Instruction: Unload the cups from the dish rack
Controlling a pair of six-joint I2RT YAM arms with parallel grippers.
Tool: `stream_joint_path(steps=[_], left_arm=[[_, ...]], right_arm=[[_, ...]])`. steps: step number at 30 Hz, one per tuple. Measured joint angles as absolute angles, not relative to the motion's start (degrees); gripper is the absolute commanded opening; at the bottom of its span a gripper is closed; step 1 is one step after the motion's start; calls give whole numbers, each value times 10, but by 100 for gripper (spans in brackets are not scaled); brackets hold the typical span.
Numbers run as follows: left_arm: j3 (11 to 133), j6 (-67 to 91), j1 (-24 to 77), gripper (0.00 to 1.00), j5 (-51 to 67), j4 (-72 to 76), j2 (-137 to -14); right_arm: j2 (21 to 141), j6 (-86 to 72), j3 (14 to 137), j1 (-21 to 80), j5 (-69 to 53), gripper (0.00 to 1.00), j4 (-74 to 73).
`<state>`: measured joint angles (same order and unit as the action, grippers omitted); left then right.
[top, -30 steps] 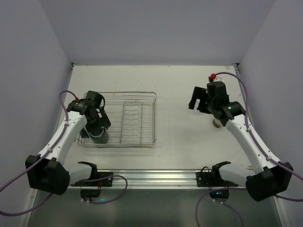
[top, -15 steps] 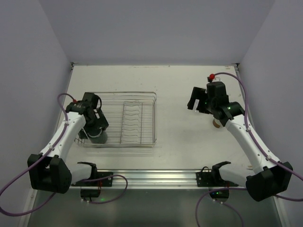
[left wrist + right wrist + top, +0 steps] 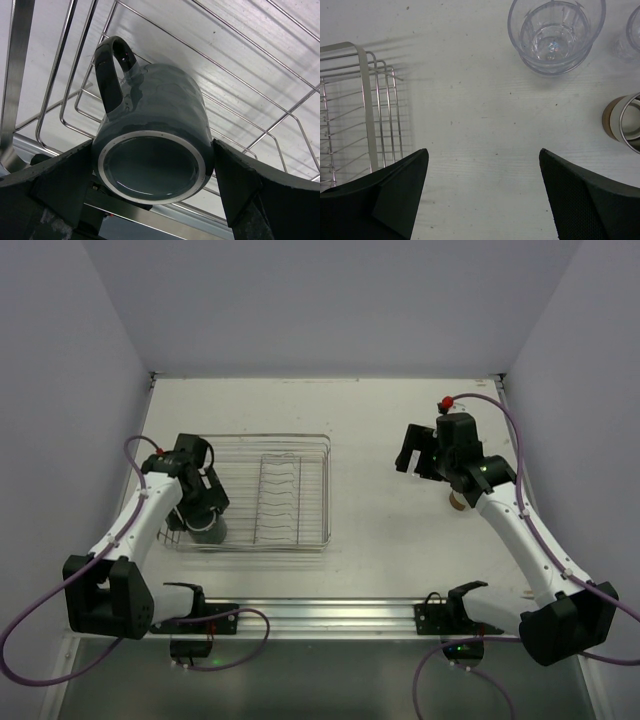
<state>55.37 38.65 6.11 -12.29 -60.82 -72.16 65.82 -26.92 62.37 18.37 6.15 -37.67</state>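
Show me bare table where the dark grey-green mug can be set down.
Free: the white table between the silver wire dish rack and the clear tumbler, and the far strip behind the rack. Crowded: the right side, where that tumbler, a second clear tumbler and the cream brown-banded cup cluster.

The dark grey-green ceramic mug (image 3: 155, 125) carried a smooth, glossy glaze with faint streaks. The silver wire dish rack (image 3: 16, 75) was bright, polished metal. The clear round tumbler (image 3: 556, 32) was transparent and shiny; glass or plastic could not be told. The white table top (image 3: 480, 100) looked matt and finely grained. The black fingers (image 3: 585, 200) of the right gripper (image 3: 483, 150) were matt, with a fine rough texture.
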Motion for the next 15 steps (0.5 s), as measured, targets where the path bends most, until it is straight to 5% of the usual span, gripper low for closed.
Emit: stream_joint_path(steps=[15], left_arm=[[539, 374, 55, 98, -114, -592, -724]], right_arm=[[658, -269, 623, 184, 58, 94, -377]])
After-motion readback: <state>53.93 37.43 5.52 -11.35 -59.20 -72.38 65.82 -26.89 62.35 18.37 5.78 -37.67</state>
